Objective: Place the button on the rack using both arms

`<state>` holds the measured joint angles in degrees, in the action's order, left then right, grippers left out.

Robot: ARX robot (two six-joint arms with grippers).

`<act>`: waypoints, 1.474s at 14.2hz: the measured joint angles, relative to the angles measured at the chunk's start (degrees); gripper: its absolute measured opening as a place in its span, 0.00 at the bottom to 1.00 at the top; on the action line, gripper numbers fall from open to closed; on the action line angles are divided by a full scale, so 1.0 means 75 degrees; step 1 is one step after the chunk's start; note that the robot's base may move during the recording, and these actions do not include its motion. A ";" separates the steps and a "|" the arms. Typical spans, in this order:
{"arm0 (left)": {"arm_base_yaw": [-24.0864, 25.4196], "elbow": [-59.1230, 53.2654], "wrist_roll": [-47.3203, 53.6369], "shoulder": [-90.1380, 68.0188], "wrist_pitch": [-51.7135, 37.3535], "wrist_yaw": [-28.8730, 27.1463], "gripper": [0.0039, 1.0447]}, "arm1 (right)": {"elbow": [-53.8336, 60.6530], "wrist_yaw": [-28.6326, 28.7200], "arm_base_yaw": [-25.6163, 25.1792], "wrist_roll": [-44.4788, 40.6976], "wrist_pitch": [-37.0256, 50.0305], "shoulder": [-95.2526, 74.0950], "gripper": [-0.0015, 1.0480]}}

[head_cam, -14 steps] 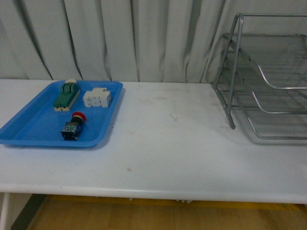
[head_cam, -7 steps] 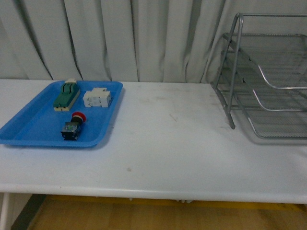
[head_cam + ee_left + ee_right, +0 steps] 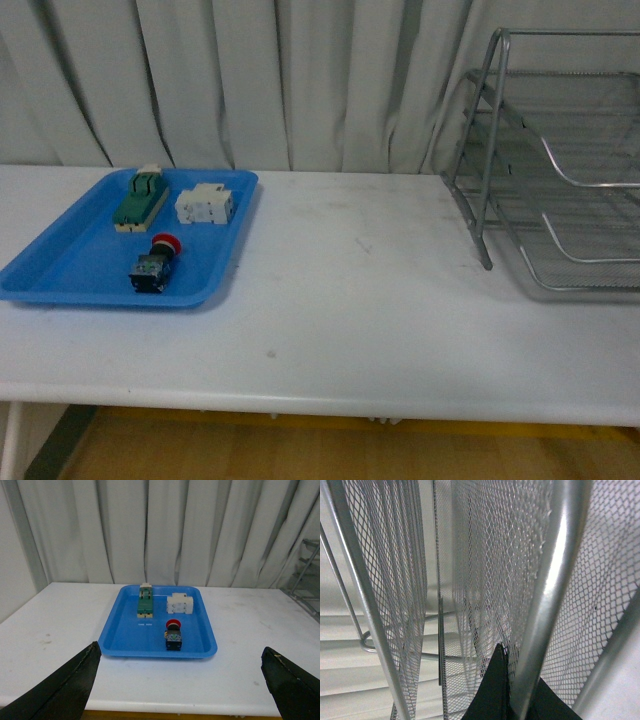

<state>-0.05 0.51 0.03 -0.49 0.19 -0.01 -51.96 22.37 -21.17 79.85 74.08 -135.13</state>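
Front view. White worktop, lightly scuffed, with a pale pleated curtain behind it and a wood floor below its near edge. On its left part lies a blue tray. In the tray, the button lies nearest the front, red cap toward the curtain. Behind it sit a green-and-cream part and a white part. The rack stands at the right edge, well apart from the tray. No arm shows. Tray, button and rack foot lie as they did one second ago.

Left wrist view. The left fingers are spread wide apart and hold nothing, facing the tray across the worktop.

Right wrist view. Rack mesh and tubing fill the frame. The right fingers are partly hidden, but they are together.
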 joint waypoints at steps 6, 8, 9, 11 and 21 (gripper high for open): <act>0.0000 0.0000 0.0000 0.0000 0.0000 0.0000 0.94 | 0.1591 -0.0079 -0.0332 -0.0102 0.0195 0.0606 0.03; 0.0000 0.0000 0.0000 0.0000 0.0000 0.0000 0.94 | 0.2014 0.0032 -0.0449 -0.0163 0.0236 0.0790 0.03; 0.0000 0.0000 0.0000 0.0000 0.0000 0.0003 0.94 | 0.2282 0.0117 -0.0548 -0.0195 0.0277 0.0868 0.03; 0.0000 0.0000 0.0000 0.0000 -0.0006 0.0000 0.94 | 0.2640 0.0210 -0.0670 -0.0259 0.0309 0.1005 0.03; 0.0000 0.0000 0.0000 0.0000 -0.0003 0.0000 0.94 | 0.4264 -0.0026 -0.0490 -0.0673 -0.0047 0.2069 0.93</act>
<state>-0.05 0.51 0.03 -0.49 0.16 -0.01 -19.99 22.17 -24.84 74.81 73.73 -119.61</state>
